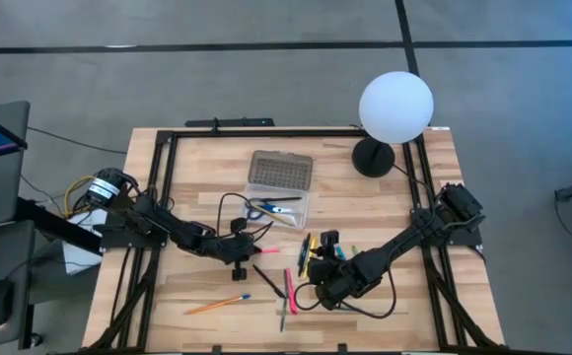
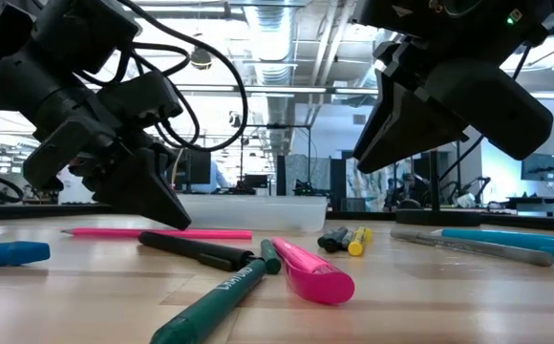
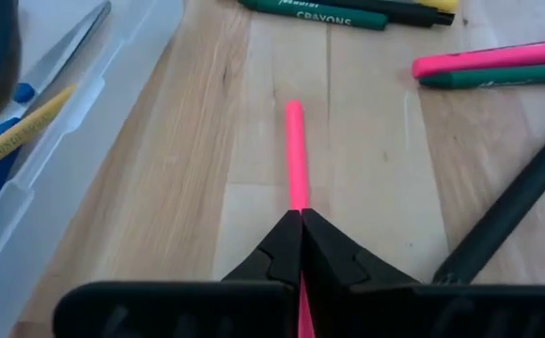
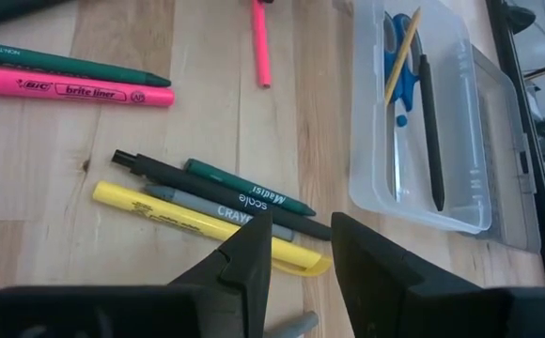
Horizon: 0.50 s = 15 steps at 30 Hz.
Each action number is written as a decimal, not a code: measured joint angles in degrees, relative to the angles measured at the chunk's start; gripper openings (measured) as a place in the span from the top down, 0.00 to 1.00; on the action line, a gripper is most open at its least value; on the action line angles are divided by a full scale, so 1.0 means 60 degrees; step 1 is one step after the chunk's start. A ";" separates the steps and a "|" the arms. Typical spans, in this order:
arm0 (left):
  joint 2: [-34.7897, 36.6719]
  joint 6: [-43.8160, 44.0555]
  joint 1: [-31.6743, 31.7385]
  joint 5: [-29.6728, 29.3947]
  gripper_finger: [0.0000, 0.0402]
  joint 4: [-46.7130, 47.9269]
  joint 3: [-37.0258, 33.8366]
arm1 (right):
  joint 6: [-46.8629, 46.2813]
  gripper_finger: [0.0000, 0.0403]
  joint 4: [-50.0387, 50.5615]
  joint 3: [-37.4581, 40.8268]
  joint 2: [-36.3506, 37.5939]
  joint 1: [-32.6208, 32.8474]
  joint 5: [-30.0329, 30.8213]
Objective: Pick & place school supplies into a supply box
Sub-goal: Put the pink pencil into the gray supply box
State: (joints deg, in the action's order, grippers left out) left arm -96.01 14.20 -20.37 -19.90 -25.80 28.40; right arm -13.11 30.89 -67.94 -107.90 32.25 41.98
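We see the left gripper (image 3: 301, 246) down at the table, its two fingers pressed together on nothing, just above a thin pink pencil (image 3: 295, 155); the pencil lies flat on the wood, just beside the clear supply box (image 1: 284, 192), which stands open with its dotted grey lid folded away from the arms. Blue scissors (image 4: 400, 70), a yellow pencil and a dark pen are already inside. The right gripper (image 4: 301, 255) hangs above the yellow marker (image 4: 188, 221) and its neighbours with its fingers apart and nothing between them; it seems to wait.

What could go wrong, in our judgement: the fingers are over the middle part of the pencil (only about a third of the length sticks out in front of the fingers), but the free end may still drop or turn during the lift; a thin round body can also slide out between the flat pads. If the pencil turns, it may arrive across the box and rest on the wall, not inside.

In the left wrist view the long axis of the pencil runs straight forward from the fingers, roughly along the near wall of the box; the free end points away from the wrist, so once it is gripped only a sideways shift seems necessary.
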 joint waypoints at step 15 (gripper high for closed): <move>0.0067 0.1101 -0.0571 0.0244 0.94 0.1121 0.0069 | 0.0001 0.73 0.0018 0.0000 0.0000 0.0000 0.0000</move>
State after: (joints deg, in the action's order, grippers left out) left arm -95.61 20.80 -23.80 -18.44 -19.08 28.82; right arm -13.10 31.00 -67.94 -107.90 32.25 41.98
